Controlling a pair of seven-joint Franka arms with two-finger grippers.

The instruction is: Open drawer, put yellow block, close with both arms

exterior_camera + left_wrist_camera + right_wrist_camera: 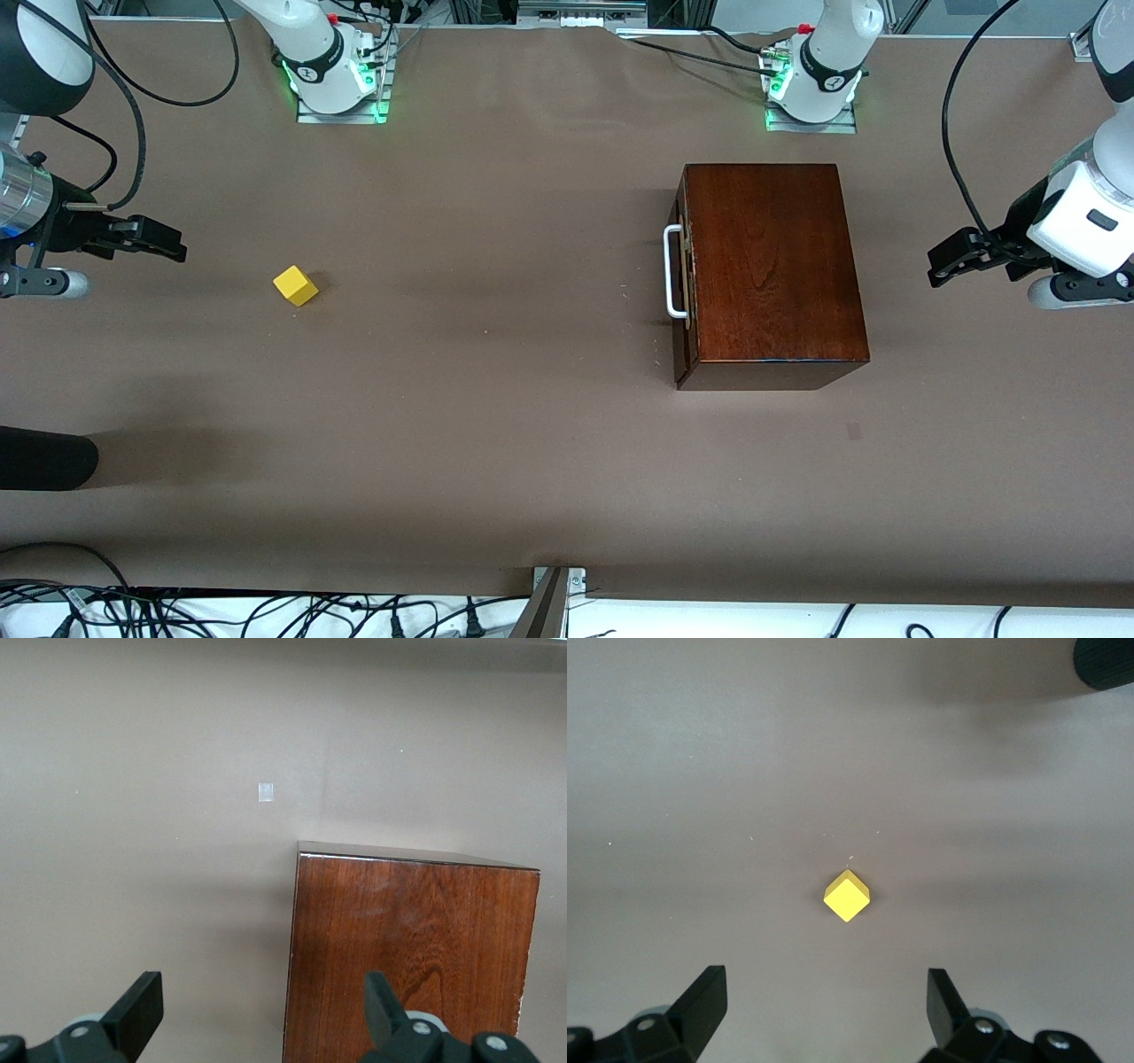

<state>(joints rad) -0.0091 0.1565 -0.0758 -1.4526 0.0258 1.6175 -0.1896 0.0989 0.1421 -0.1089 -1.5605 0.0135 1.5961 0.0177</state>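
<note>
The left gripper hangs with fingers spread wide at its own end of the table, beside the wooden box; the shut drawer's white handle faces the right arm's end. The right gripper, also spread and empty, hovers near the yellow block, so it is likelier to fetch it

Brown table carries yellow block, wooden box.

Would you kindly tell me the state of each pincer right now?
Left pincer: open, holding nothing, by the wooden box.
Right pincer: open, holding nothing, near the yellow block.
</note>
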